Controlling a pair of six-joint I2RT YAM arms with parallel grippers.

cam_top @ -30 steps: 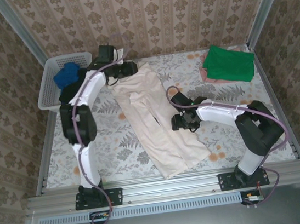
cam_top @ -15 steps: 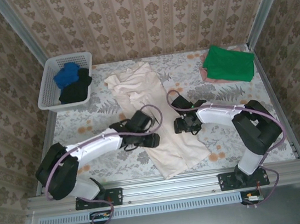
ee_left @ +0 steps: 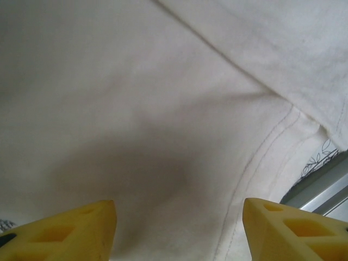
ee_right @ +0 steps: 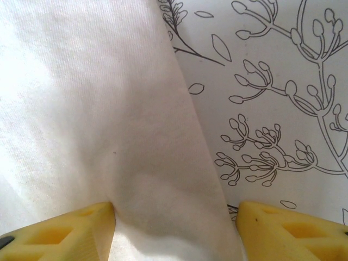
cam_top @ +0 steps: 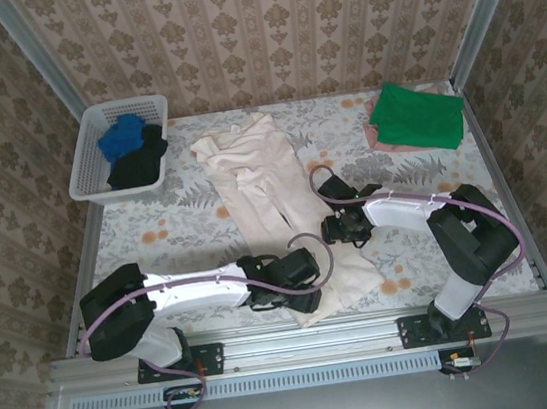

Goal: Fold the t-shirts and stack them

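Shirt: cream t-shirt [cam_top: 255, 182] lies stretched out beneath both pincers.
Left pincer [ee_left: 179, 223]: fingers apart, over its near hem.
Right pincer [ee_right: 175, 220]: fingers apart, straddling its right edge.

**Cloth and plastic**

The cream t-shirt [cam_top: 262, 196] is matt knit cloth, finely ribbed, with a double-stitched hem. The green t-shirt [cam_top: 417, 115] is matt cloth too. The desk [cam_top: 186, 231] wears a smooth printed covering. The basket [cam_top: 87, 168] is white plastic lattice. Fingers [ee_left: 70, 231] of the left end effector [ee_left: 178, 217] are matt yellow plastic.
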